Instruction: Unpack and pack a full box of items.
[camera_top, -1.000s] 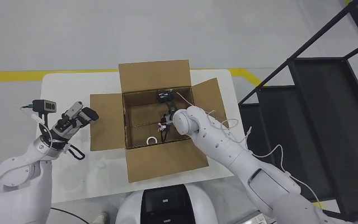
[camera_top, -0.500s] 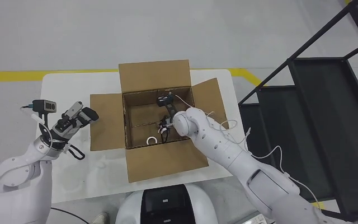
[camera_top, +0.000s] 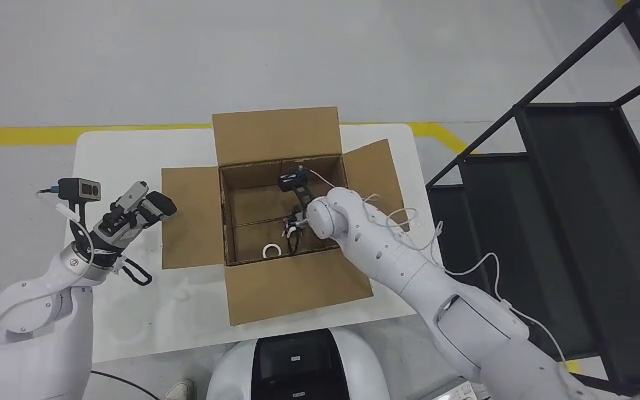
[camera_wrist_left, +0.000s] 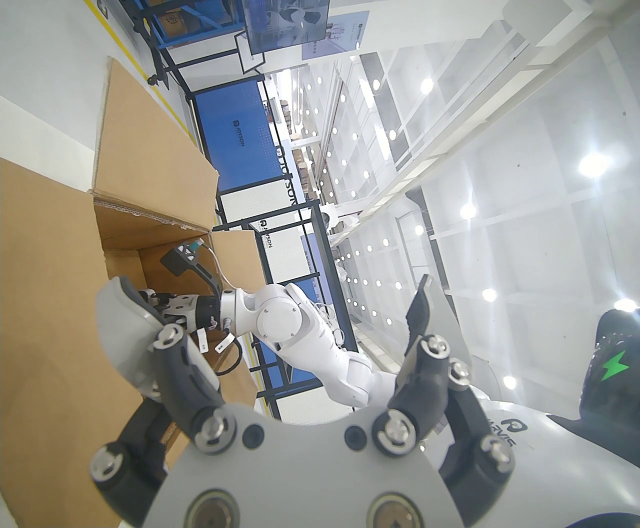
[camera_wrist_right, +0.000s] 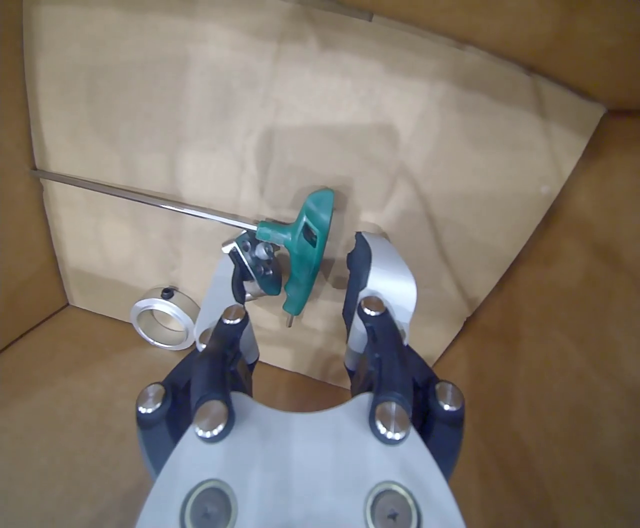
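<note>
Resting on white table (camera_top: 120, 165), open box (camera_top: 276, 136)

Matt cardboard box (camera_top: 275, 135); polished metal ring (camera_wrist_right: 161, 344); plastic handle (camera_wrist_right: 305, 245).

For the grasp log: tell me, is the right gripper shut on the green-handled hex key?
No, the right gripper is open, its fingers standing apart either side of the green-handled hex key.

Top view: from high above the arms, facing straight down; far enough to take in the white table (camera_top: 120, 160) and the whole open brown cardboard box (camera_top: 275, 135).
Left wrist view: from beside the box, looking over the left gripper (camera_wrist_left: 272, 300) and tilted up towards the white hall ceiling (camera_wrist_left: 500, 150).
Right wrist view: from inside the box, close to its floor, looking past the right gripper (camera_wrist_right: 297, 247).
Shared: the box appears in all three views; the small silver metal ring (camera_top: 270, 250) appears in the top and right wrist views.
</note>
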